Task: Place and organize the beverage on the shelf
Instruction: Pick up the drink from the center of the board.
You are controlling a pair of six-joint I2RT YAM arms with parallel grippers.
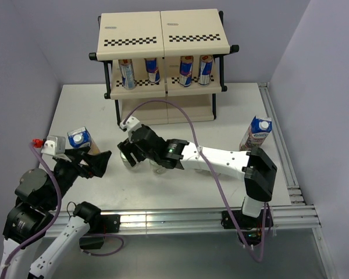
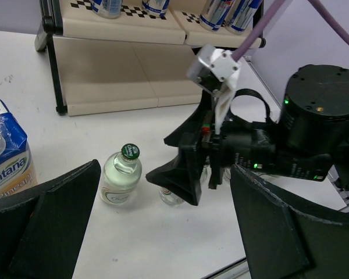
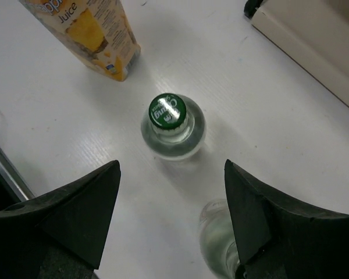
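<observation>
Lower left of the top view: the left gripper (image 1: 99,163) hovers over the table (image 1: 221,110), jaws spread wide with nothing between them. Just behind it, the pineapple carton (image 1: 78,138) stands upright near the table's left edge.

Centre of frame: the right gripper (image 1: 131,152) reaches across toward the left, jaws apart, not clamped on anything. In the right wrist view, a green-capped bottle (image 3: 171,125) stands upright ahead of the open fingers (image 3: 81,215), touching neither. A second bottle (image 3: 218,238) sits low in that frame, just beside the right-hand finger. Its lower part is cut off, and I cannot tell whether it touches the finger. In the left wrist view, the capped bottle stands between the carton and the right gripper.

Top centre: the shelf (image 1: 163,40) is at the back of the table, with four cans (image 1: 186,70) upright on its middle tier, two per half.

Right of frame: the grape carton (image 1: 256,133) stands upright on the table, well apart from the shelf, near the right arm's elbow.
</observation>
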